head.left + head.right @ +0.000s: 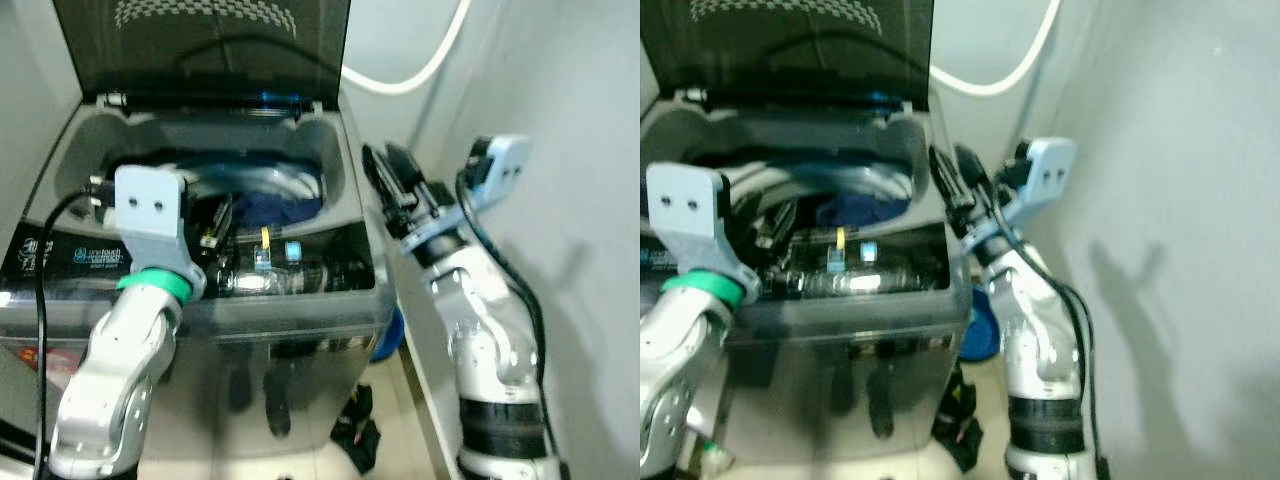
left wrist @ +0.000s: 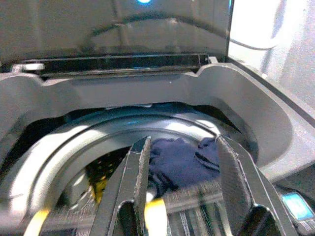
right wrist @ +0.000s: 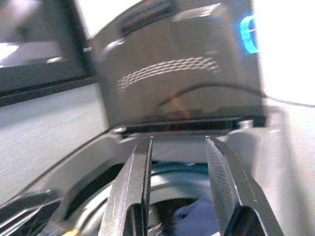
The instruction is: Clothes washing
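Just in front of the robot, the left gripper [image 2: 182, 182] hovers over the near edge of the washing machine [image 1: 300, 300], fingers apart and empty. Past it, dark blue clothes [image 2: 179, 160] lie in the drum [image 2: 64, 162]. The right gripper [image 1: 385, 180] sits at the machine's right rim, fingers apart. Behind, the lid [image 1: 200, 45] stands open.

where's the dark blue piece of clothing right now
The dark blue garment lies inside the drum of the open top-load washing machine, toward the back right, just beyond the left gripper, whose open fingers frame it in the left wrist view.
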Available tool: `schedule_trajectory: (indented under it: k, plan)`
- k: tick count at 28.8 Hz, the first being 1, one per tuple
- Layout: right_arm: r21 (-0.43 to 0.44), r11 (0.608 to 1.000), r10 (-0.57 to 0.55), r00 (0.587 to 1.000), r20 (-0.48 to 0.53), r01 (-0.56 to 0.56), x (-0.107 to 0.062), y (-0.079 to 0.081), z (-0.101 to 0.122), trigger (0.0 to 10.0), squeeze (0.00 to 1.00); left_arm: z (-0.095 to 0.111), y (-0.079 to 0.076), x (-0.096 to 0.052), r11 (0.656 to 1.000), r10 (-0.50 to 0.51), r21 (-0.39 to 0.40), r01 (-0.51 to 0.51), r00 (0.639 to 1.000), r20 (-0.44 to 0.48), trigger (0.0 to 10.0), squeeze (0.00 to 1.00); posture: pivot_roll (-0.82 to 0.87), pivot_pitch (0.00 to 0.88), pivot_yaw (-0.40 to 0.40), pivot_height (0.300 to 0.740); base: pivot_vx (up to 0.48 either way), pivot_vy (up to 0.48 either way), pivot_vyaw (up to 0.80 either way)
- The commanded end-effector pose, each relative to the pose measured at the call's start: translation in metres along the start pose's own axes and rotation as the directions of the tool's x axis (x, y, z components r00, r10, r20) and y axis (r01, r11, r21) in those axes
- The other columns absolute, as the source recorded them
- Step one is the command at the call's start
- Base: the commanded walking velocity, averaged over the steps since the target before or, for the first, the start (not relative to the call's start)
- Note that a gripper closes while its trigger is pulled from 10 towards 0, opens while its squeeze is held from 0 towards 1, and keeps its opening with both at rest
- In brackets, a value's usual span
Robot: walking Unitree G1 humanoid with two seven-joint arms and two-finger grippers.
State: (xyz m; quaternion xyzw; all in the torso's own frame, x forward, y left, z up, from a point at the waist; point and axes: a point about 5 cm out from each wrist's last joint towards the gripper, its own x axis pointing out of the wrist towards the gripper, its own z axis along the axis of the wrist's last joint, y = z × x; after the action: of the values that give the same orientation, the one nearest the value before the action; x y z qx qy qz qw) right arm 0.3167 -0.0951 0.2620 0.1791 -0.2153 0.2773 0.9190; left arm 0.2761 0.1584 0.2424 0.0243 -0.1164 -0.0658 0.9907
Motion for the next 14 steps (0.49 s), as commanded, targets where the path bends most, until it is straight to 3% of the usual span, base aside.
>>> schedule_trajectory:
  k: [1,14]
  plan:
    - [-0.004,1.000,-0.005,1.000,0.002,0.005,-0.0012,-0.0007,0.0020,10.0,0.00,-0.0005,0.0004,-0.0010,1.000,0.000,0.000,0.000,1.000,-0.001,10.0,0.00,0.15,0.031,-0.014,0.740,0.000,0.000,0.00]
    - [-0.001,1.000,-0.003,1.000,-0.009,0.003,-0.0014,0.0002,0.0009,10.0,0.00,0.0007,0.0014,-0.0020,1.000,-0.001,-0.009,0.001,1.000,0.009,10.0,0.00,0.15,0.026,-0.015,0.740,0.000,0.000,0.00]
